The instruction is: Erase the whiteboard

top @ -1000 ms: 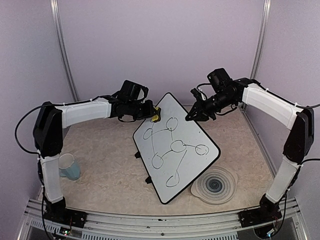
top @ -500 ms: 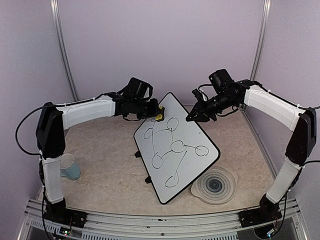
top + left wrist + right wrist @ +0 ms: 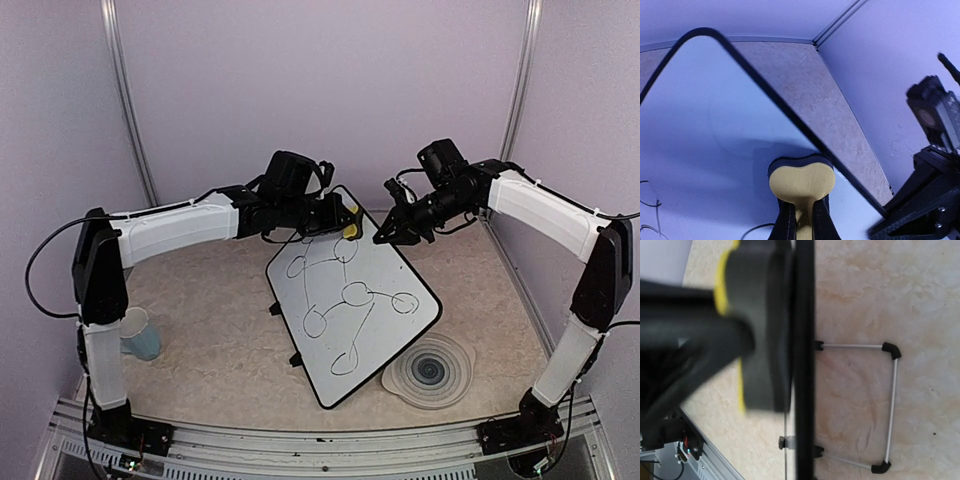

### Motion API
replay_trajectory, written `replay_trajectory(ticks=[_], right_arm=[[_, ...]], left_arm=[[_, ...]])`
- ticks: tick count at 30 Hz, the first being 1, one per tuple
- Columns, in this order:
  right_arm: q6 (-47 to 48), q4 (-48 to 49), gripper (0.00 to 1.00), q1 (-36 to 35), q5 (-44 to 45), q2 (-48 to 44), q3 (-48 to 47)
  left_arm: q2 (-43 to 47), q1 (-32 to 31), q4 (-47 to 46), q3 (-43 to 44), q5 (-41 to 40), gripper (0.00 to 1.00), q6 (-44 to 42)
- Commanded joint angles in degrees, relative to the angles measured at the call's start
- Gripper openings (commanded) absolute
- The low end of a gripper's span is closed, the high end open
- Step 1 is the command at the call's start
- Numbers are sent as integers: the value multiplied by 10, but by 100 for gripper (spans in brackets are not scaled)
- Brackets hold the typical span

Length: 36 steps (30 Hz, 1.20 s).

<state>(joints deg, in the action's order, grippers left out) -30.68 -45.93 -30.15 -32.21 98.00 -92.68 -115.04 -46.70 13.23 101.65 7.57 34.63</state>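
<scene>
Pressing at the black-framed white whiteboard's (image 3: 388, 270) far corner, my left gripper (image 3: 799, 222) clamps a yellow heart-shaped eraser (image 3: 801, 182), right gripper (image 3: 383, 236) closed beside its edge; every black marker loop (image 3: 356, 292) unerased.

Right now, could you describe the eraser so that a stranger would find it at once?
Start at the big whiteboard in the middle of the table. Go near its far corner, where the left gripper holds the eraser. It is the only yellow thing in view.
</scene>
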Motion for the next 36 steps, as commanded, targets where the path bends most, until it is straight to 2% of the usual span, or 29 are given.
replay_trajectory(ticks=[1,7,17,21,26,30,36], right_arm=[[44,53,0,-17,-46,-18,-5],[56,56,0,-11,-50,-21,8],[75,49,0,-2,-54,-15,-5],[78,50,0,-2,-56,-16,-3],[80,54,0,-2,-60,-15,0],[82,54,0,-2,-61,-15,1],[82,54,0,-2,-62,-19,6]], left_arm=[[-31,57,43,-56,-11,0,44],[-55,85,61,-73,-19,0,32],[-59,108,45,-176,-40,0,50],[-57,98,56,-169,-43,0,56],[-36,55,9,-134,17,0,34],[-31,25,11,-94,28,0,25],[-15,49,-33,-168,32,0,67]])
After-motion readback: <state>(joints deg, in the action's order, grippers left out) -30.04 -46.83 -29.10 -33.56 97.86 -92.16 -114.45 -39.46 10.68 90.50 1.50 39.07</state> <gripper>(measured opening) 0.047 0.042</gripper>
